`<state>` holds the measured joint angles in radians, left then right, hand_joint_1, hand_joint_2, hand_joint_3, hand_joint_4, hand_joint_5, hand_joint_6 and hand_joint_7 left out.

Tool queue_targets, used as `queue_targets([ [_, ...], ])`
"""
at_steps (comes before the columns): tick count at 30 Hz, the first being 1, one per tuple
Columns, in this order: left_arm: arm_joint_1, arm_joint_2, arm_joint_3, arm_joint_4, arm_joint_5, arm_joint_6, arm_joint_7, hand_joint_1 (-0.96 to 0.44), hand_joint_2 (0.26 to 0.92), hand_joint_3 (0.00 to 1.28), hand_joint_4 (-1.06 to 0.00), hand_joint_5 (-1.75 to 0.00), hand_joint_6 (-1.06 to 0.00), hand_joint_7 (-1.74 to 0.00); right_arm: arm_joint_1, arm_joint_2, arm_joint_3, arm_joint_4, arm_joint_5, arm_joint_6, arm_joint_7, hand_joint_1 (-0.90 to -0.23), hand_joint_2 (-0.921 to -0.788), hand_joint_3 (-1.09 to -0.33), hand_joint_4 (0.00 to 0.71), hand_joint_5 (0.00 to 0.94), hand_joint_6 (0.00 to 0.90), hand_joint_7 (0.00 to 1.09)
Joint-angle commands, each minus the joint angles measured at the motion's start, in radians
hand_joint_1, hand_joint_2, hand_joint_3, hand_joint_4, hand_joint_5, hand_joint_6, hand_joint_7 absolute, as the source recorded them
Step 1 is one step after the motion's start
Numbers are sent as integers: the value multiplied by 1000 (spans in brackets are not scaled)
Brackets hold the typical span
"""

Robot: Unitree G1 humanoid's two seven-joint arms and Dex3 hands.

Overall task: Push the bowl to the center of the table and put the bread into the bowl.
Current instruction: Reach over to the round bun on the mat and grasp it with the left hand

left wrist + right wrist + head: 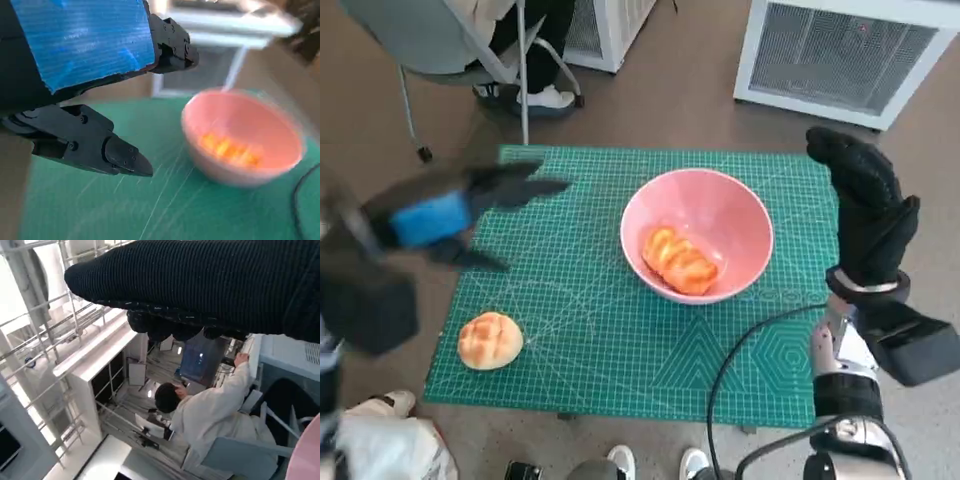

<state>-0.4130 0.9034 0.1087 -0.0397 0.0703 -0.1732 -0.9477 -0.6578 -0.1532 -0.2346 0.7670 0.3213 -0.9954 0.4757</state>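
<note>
On the green gridded cutting mat (620, 340) that covers the small table, our pink round plastic bowl (697, 232) sits near the middle, a little toward our right side, and one golden twisted bread roll (678, 261) already lies inside it. A second round, crackle-topped bun (490, 340) rests on the mat near the corner by our left arm, well apart from the bowl. Our left hand (470, 205), black with blue tape, hovers above the mat between bun and bowl, its fingers (125, 159) apart and holding nothing. Our gloved right hand (865, 205) stands upright to the right of the bowl, off the mat's edge, fingers extended and empty as far as we can see. We judge the step in hand to be fetching the remaining bun, if it counts as bread for this task. We should bring the left hand back over it, close gently around its sides so the soft crust is not crushed, lift clear, and release low over the bowl's open half.
</note>
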Motion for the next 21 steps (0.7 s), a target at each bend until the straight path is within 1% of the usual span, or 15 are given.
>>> queue_targets([
  [1,158,36,49,-140,5,91,14,41,798,1,-234,-14,-351,-54,-2,6,0,33,24,17,29,-613,-921,-764,376,3,236,264],
  [5,231,38,51,-199,18,139,27,37,799,1,-237,-9,-355,-43,-11,7,0,47,33,15,44,-612,-921,-763,376,3,240,263],
  [9,283,35,45,-233,27,158,39,22,798,1,-239,-6,-359,-35,-19,11,1,56,40,20,56,-612,-921,-762,377,3,241,262],
  [16,332,28,29,-221,35,118,68,2,793,0,-244,-4,-370,-24,-26,14,0,62,43,24,76,-606,-921,-760,379,3,245,258],
  [21,351,36,15,-215,48,114,77,-5,790,0,-245,-2,-371,-18,-27,12,-1,58,50,36,91,-607,-921,-759,380,3,247,255],
])
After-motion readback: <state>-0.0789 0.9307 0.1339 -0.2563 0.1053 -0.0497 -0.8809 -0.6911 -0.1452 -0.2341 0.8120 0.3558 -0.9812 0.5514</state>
